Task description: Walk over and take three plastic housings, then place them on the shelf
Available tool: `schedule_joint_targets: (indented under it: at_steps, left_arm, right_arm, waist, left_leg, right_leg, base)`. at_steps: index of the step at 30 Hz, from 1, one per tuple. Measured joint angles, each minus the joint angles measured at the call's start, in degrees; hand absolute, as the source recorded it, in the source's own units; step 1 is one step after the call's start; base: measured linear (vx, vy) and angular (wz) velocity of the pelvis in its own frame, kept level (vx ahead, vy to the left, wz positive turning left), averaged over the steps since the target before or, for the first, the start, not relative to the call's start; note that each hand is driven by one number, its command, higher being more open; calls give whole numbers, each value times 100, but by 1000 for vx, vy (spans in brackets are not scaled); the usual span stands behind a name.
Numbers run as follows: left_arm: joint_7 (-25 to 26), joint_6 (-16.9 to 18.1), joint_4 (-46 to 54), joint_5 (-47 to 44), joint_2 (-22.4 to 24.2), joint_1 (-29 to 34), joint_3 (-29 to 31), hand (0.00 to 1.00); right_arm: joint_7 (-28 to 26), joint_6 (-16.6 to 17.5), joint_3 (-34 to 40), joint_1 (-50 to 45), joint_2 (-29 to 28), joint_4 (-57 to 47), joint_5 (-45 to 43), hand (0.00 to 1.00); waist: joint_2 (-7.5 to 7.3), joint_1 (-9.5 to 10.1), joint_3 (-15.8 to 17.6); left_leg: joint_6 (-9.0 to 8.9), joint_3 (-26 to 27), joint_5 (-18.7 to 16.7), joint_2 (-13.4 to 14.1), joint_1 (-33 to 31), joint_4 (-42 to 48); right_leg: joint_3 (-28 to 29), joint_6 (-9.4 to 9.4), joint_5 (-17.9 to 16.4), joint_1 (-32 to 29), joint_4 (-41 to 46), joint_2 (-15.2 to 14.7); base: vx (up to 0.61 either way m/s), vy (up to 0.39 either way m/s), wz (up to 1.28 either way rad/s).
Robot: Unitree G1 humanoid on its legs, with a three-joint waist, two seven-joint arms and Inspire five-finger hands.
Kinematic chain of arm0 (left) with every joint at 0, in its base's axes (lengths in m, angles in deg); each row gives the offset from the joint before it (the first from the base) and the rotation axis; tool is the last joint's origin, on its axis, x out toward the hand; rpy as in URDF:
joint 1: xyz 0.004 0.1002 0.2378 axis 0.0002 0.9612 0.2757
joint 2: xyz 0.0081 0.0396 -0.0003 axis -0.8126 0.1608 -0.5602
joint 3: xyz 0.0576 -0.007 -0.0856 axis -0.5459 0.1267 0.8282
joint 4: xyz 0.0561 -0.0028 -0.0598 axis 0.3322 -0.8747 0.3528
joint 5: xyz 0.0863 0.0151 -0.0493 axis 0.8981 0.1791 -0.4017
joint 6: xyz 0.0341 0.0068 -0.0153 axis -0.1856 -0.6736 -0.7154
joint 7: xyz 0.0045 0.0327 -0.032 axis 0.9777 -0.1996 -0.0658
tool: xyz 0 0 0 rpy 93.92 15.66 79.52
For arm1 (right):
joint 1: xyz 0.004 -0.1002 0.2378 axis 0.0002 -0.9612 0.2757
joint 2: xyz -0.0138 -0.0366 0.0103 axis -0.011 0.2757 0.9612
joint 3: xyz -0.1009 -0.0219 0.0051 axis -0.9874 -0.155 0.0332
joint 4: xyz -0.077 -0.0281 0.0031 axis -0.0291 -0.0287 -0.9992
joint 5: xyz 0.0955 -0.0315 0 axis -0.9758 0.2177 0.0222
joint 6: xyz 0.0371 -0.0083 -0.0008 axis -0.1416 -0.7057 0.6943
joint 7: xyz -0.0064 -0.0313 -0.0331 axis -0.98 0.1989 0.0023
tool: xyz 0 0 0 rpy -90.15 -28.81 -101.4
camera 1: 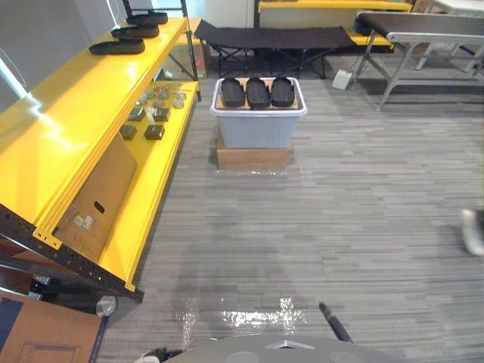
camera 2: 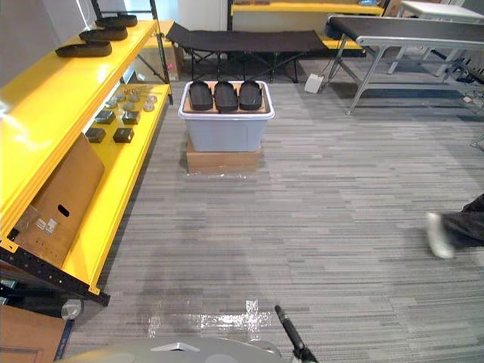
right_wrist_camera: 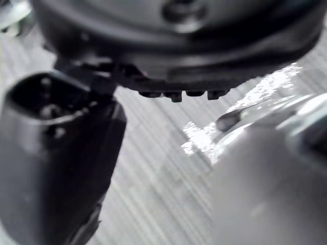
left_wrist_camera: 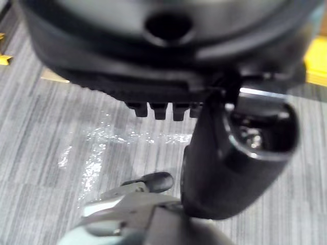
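Three black plastic housings [camera 1: 258, 92] lie side by side on a cardboard sheet on top of a grey bin [camera 1: 257, 127], which stands on a cardboard box [camera 1: 253, 157] on the floor some way ahead. The yellow shelf [camera 1: 68, 113] runs along the left. Three more black housings [camera 1: 117, 47] lie on its top board at the far end. My left hand [left_wrist_camera: 225, 153] hangs over the grey floor, relaxed and holding nothing. My right hand [right_wrist_camera: 56, 153] hangs likewise, with nothing in it.
The shelf's lower board holds several small dark parts [camera 1: 155, 113] and a leaning cardboard sheet [camera 1: 98, 197]. A black folding cot [camera 1: 272, 36] and a conveyor table [camera 1: 423, 26] stand behind the bin. A person's shoe [camera 2: 439, 234] shows at the right edge.
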Motion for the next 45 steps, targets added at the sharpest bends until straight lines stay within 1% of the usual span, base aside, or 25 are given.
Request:
schedule_joint_targets:
  at_steps: [2, 5, 9, 11, 14, 16, 22, 23, 24, 25, 26, 27, 28, 29, 31, 33, 34, 35, 37, 39, 41, 42, 43, 44, 45]
  left_arm:
    - [-66, 173, 442, -2, -80, -210, -243, 100]
    - [-188, 290, 875, -30, -26, -577, -469, 100]
    - [-264, 369, 1090, -191, 145, -878, -670, 100]
    - [-244, 364, 1077, -494, 220, -928, -704, 100]
    - [-237, 371, 1068, -523, 262, -758, -715, 100]
    - [-202, 421, 1065, -525, 263, -658, -714, 100]
    - [-172, 753, 1229, -978, 306, -250, -630, 100]
    - [-228, 751, 1325, -1042, 308, -177, -623, 100]
    - [-309, 749, 1404, -1158, 315, -124, -625, 100]
    - [-358, 746, 1418, -1205, 362, -93, -630, 100]
    - [-358, 745, 1418, -1209, 383, -60, -634, 100]
    - [-362, 744, 1418, -1207, 380, 32, -638, 100]
    - [-363, 732, 1427, -1209, 334, 64, -631, 100]
    - [-361, 733, 1427, -1206, 249, 102, -629, 100]
    - [-362, 731, 1426, -1208, 155, 105, -528, 100]
    - [-363, 724, 1427, -1198, 155, 94, -452, 100]
    - [-370, 722, 1427, -1184, 155, 70, -450, 100]
    - [-403, 720, 1427, -1157, 161, 39, -449, 100]
    - [-471, 714, 1429, -1143, 151, 13, -435, 100]
    - [-466, 711, 1429, -1146, 180, -37, -441, 100]
    - [-419, 691, 1429, -1162, 198, -113, -462, 100]
    - [-352, 656, 1429, -1178, 229, -136, -459, 100]
    - [-273, 605, 1390, -1205, 240, -90, -456, 100]
    - [-242, 610, 1346, -1228, 269, -71, -448, 100]
    - [-234, 622, 1253, -1251, 387, -135, -359, 100]
  right_arm:
    - [-12, 245, -320, 237, 25, -612, 296, 100]
    - [-246, 490, -494, 638, 174, -892, 568, 100]
    - [-533, 602, -713, 957, 219, -901, 567, 100]
    - [-598, 604, -906, 997, 199, -899, 411, 100]
    - [-556, 604, -929, 804, 117, -890, 337, 100]
    - [-534, 606, -925, 669, 57, -884, -89, 100]
    - [-474, 706, -602, 421, -89, -886, -700, 100]
    - [-477, 712, -522, 404, -90, -887, -708, 100]
    - [-468, 717, -415, 379, -84, -889, -701, 100]
    - [-430, 716, -320, 333, -77, -886, -695, 100]
    - [-388, 717, -281, 308, -68, -886, -699, 100]
    - [-345, 726, -239, 236, -96, -886, -711, 100]
    - [-362, 740, -254, 158, -136, -885, -755, 100]
    - [-401, 740, -269, 44, -224, -882, -890, 100]
    - [-465, 742, -256, -30, -321, -885, -915, 100]
    - [-489, 745, -258, -91, -362, -896, -883, 100]
    - [-483, 745, -258, -136, -382, -896, -863, 100]
    - [-478, 745, -258, -198, -386, -896, -857, 100]
    - [-472, 746, -255, -312, -386, -896, -855, 100]
    - [-473, 745, -246, -365, -363, -889, -856, 100]
    - [-489, 736, -246, -361, -343, -887, -813, 100]
    - [-509, 719, -254, -325, -309, -872, -624, 100]
    - [-563, 680, -261, -347, -258, -848, -625, 100]
    - [-599, 683, -260, -340, -217, -839, -629, 100]
    - [-606, 653, -286, -275, -91, -798, -630, 100]
  waist:
    - [-101, 9, 52]
    - [-115, -3, 55]
    - [-104, -31, 60]
    - [-80, -138, 59]
    - [-48, -155, 51]
    - [-48, -155, 51]
    - [64, -154, -28]
    - [89, -153, -50]
    - [79, -154, -48]
    - [84, -155, -23]
    - [107, -151, -18]
    - [104, -152, 12]
    - [78, -154, 61]
    - [25, -151, 140]
    - [-47, -148, 203]
    - [-41, -155, 222]
    - [-83, -173, 243]
    - [-157, -181, 282]
    - [-235, -185, 300]
    - [-275, -188, 306]
    - [-239, -199, 290]
    - [-125, -199, 264]
    - [24, -191, 121]
    - [133, -196, 79]
    - [275, -184, 155]
  left_leg:
    - [26, 13, 28, -24, -44, 2]
    - [26, 26, 29, -69, -44, 4]
    - [-8, 33, 11, -68, -34, 21]
    - [-66, 34, -8, -50, -21, 23]
    - [-159, 87, -38, -19, 8, 25]
    - [-237, 105, -37, -4, 28, 25]
    - [-227, 104, -22, -14, 3, 5]
    - [-183, 93, -10, -27, -62, 3]
    - [-99, 60, -30, -82, -149, 2]
    - [86, -26, -68, -102, -195, 2]
    - [100, -41, -64, -91, -194, 2]
    - [146, -58, -47, -81, -111, 3]
    - [272, -100, -35, -90, 19, 7]
    - [300, -164, -88, -64, 112, 52]
    - [265, -199, -227, 89, 95, 292]
    - [181, -196, -332, 250, 35, 473]
    - [108, -196, -400, 284, 26, 540]
    - [57, -193, -496, 284, 44, 636]
    - [-27, -193, -656, 286, 103, 791]
    - [-153, -192, -949, 333, 97, 1131]
    - [-318, -202, -1366, 515, -58, 1712]
    - [-468, -206, -1681, 758, -170, 2125]
    - [-627, -179, -1848, 1043, -151, 2305]
    - [-542, -18, -1852, 1346, -383, 3137]
    - [-324, 151, -1535, 1905, -941, 4702]
  right_leg:
    - [7, 11, 8, -60, -2, -18]
    - [9, 38, 24, -68, -13, -56]
    - [-8, 52, 34, -61, -19, -56]
    - [-24, 53, 34, -51, -14, -45]
    - [-16, 55, 35, -47, -8, -27]
    - [-17, 61, 39, -34, 4, -20]
    - [-10, 80, 39, -98, 90, -41]
    - [-23, 105, -9, -224, 235, -77]
    - [-73, 184, -195, -436, 602, -194]
    - [-119, 289, -345, -749, 1253, -328]
    - [-119, 300, -369, -958, 1700, -402]
    - [-152, 297, -365, -1340, 2666, -601]
    - [-175, 244, -436, -1527, 3190, -735]
    - [-185, 116, -593, -1569, 3294, -768]
    - [-177, 163, -569, -1634, 2775, -638]
    - [-6, 402, -380, -1706, 1860, -415]
    - [138, 521, -184, -1719, 1260, -333]
    - [185, 535, -50, -1719, 889, -343]
    - [210, 481, -3, -1715, 795, -342]
    - [296, 98, -107, -1723, 1021, -316]
    - [300, -310, -358, -1711, 1434, -256]
    - [269, -355, -376, -1708, 1640, -119]
    - [224, -355, -376, -1678, 1663, 129]
    - [112, -367, -376, -1583, 1611, 265]
    - [89, -480, -440, -1348, 1505, 485]
  base:
    - [0, 0, 0]
    - [9, 8, -2]
    - [0, 0, 0]
    - [0, 0, 0]
    - [-2, -23, -7]
    - [-7, -12, -2]
    - [-66, -7, -1]
    - [-107, 32, 9]
    - [-111, 61, 22]
    - [-100, 80, 24]
    - [-70, 88, 23]
    - [-56, 72, 17]
    - [-39, 86, 24]
    - [-11, 50, 22]
    - [36, 30, 9]
    - [61, 25, -7]
    - [106, 1, -3]
    - [139, -13, -1]
    - [195, -81, -1]
    - [220, -125, -2]
    - [283, -219, -1]
    - [427, -329, -7]
    - [480, -308, 1]
    - [518, -292, 16]
    - [466, -243, 29]
